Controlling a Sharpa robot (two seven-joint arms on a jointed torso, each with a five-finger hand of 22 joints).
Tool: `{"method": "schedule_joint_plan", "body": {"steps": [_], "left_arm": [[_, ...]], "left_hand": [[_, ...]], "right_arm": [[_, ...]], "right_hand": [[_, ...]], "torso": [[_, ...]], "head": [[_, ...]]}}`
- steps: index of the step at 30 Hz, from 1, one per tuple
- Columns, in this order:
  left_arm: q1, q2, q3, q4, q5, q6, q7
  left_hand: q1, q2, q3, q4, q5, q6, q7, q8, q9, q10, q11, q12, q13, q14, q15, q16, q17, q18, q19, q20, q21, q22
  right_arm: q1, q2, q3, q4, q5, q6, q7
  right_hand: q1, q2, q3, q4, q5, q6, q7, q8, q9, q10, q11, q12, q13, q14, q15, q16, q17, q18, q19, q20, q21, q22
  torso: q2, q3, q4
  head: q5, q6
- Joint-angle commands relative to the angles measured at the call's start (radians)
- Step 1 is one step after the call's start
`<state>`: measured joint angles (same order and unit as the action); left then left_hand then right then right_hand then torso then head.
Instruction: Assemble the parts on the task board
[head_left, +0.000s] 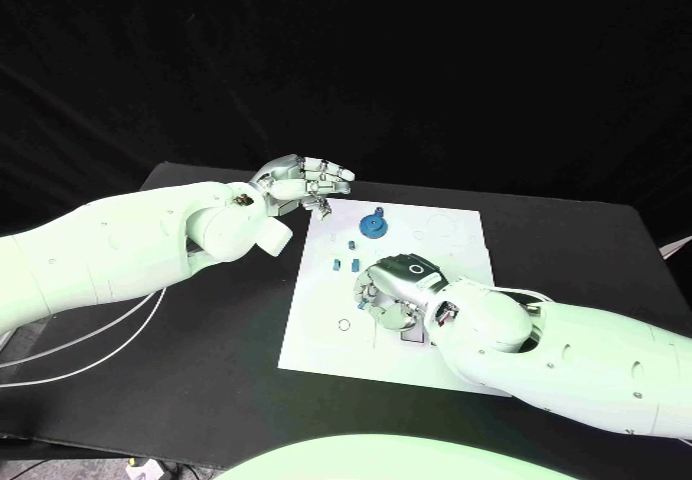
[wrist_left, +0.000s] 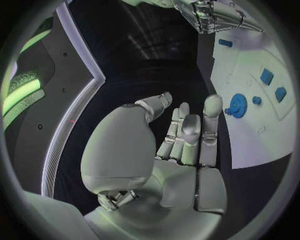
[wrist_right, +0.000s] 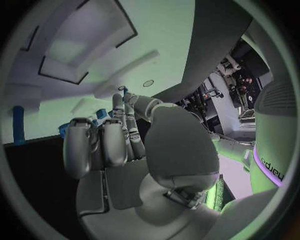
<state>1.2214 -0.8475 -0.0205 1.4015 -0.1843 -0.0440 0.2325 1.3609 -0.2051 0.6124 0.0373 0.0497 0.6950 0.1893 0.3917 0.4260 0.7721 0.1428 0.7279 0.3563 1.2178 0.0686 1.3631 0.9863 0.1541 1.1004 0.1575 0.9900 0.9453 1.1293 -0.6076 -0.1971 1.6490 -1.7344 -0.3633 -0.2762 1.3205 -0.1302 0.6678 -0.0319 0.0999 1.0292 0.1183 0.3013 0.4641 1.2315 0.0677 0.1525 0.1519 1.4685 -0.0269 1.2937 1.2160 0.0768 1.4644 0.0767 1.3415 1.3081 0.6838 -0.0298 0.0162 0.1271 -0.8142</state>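
Right hand (head_left: 392, 292) over task board (head_left: 325, 345) (parts (head_left: 374, 225) beyond).

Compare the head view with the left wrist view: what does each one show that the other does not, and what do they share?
Head view alone: most of the outline of the white task board on the black table, and both arms reaching in, with the right hand low over the board's middle.

Left wrist view alone: the inner side of the left hand, fingers fairly straight, nothing held.

Both: the left hand off the board's corner, the round blue part and small blue pieces on the board.
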Motion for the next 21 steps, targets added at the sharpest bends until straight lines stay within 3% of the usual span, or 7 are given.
{"method": "schedule_joint_plan", "body": {"steps": [1,11,21], "left_arm": [[0.000,0.000,0.001,0.002,-0.004,0.023,0.000],[0.000,-0.001,0.001,0.002,-0.006,0.027,-0.003],[0.000,-0.002,0.001,0.002,-0.007,0.033,-0.007]], "left_hand": [[-0.009,0.000,-0.004,0.001,0.004,-0.006,0.025,0.005,-0.001,-0.012,0.001,0.004,-0.002,-0.005,0.002,0.004,-0.001,0.005,-0.005,0.003,-0.005,-0.001],[-0.009,0.000,-0.004,0.001,0.004,-0.006,0.025,0.005,-0.001,-0.012,0.001,0.004,-0.002,-0.005,0.002,0.004,-0.001,0.005,-0.005,0.003,-0.005,-0.001],[-0.009,0.000,-0.004,0.001,0.004,-0.006,0.025,0.005,-0.001,-0.012,0.001,0.004,-0.002,-0.005,0.002,0.004,-0.001,0.005,-0.005,0.003,-0.005,-0.001]], "right_arm": [[-0.004,-0.009,-0.003,0.005,-0.025,0.002,-0.015],[-0.004,-0.034,-0.003,0.028,-0.032,-0.003,-0.021],[-0.004,-0.032,-0.003,0.028,-0.034,0.026,-0.033]], "right_hand": [[-0.002,0.009,0.003,-0.005,0.004,0.005,0.001,0.003,0.002,0.017,-0.018,0.002,0.001,0.042,-0.005,0.005,0.001,-0.017,0.011,-0.007,-0.001,0.039],[-0.003,0.009,0.004,-0.006,0.005,0.005,0.001,0.003,0.003,0.018,-0.018,0.002,0.001,0.042,-0.005,0.007,0.003,-0.017,0.012,-0.007,0.000,0.041],[-0.003,0.009,0.004,-0.006,0.005,0.005,0.001,0.003,0.003,0.018,-0.018,0.002,0.001,0.042,-0.005,0.007,0.003,-0.017,0.012,-0.007,0.000,0.041]], "torso": [[0.000,0.0005,0.0001],[0.000,-0.0001,-0.0009],[0.000,0.0000,0.0000]], "head": [[0.000,0.001],[0.001,0.001],[0.000,0.001]]}}
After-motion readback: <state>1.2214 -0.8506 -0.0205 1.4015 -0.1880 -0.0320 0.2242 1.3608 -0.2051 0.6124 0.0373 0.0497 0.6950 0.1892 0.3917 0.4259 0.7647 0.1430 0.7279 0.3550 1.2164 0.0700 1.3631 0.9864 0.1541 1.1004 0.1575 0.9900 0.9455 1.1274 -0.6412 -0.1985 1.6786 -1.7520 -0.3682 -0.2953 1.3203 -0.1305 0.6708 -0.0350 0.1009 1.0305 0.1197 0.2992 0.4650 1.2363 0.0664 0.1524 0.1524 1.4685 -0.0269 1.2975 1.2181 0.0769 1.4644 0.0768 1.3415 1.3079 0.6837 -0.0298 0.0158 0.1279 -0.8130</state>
